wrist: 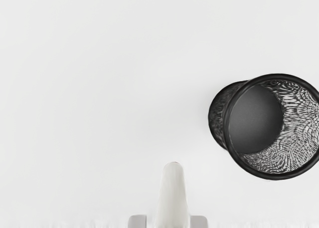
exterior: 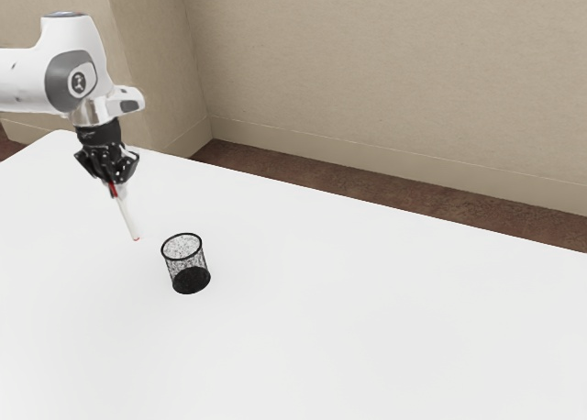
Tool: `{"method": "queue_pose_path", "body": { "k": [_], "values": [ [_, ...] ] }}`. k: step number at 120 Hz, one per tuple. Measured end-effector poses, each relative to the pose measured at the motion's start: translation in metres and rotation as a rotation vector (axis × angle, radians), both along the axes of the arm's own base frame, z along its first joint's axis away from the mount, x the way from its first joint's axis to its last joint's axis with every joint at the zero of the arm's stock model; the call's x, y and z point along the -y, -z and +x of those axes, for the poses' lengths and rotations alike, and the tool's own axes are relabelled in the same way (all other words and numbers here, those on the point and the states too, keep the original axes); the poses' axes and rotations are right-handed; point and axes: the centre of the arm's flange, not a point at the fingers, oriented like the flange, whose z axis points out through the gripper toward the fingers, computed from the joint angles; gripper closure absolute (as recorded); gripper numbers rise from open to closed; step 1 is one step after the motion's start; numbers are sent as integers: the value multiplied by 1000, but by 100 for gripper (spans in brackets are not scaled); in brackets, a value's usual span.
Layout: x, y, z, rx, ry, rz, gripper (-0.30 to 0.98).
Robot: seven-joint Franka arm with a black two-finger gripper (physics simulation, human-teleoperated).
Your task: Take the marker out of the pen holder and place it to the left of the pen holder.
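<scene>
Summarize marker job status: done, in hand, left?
Done, it looks: marker is out; the pen holder shows a bare inside.
In hand: gripper is shut on the marker, apparently clear of the table.
Left: lower it left of the holder, release.

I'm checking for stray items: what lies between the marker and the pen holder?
The stretch between the marker and the pen holder is bare white table, as both the wrist view and the exterior view show.
</scene>
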Motion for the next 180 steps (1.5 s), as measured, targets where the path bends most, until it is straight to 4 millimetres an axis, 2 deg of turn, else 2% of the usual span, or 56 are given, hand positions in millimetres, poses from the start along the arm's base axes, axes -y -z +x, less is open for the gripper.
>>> {"method": "queue_pose_path", "body": {
  "k": [6, 11, 20, 37, 45, 49, 58, 74, 83, 101, 113, 117, 121, 132, 138, 146, 157, 180],
  "values": [
    [-17, 20, -15, -63, -41, -18, 78],
    [-22, 34, -25, -119, -66, -33, 78],
    [-15, 55, -38, -234, -89, -54, 78],
    [-2, 75, -66, -487, -176, -89, 78],
    [-18, 99, -75, -635, -258, -89, 77],
    [-26, 104, -76, -683, -294, -87, 77],
    [-34, 109, -68, -756, -337, -71, 77],
    [-32, 119, -41, -826, -362, -33, 77],
    [-33, 127, -36, -854, -376, -33, 76],
    [-20, 128, -29, -863, -373, -49, 42],
    [-15, 112, -24, -834, -372, -53, 27],
    [-9, 95, -22, -796, -359, -61, 23],
    [3, 66, -18, -720, -329, -70, 20],
    [77, -33, -9, -418, -157, -72, 14],
    [114, -62, -6, -310, -78, -70, 11],
    [146, -90, -10, -221, -2, -75, 9],
    [181, -107, -14, -167, 78, -76, 6],
    [247, -114, -18, -133, 223, -58, 4]
  ]
}}
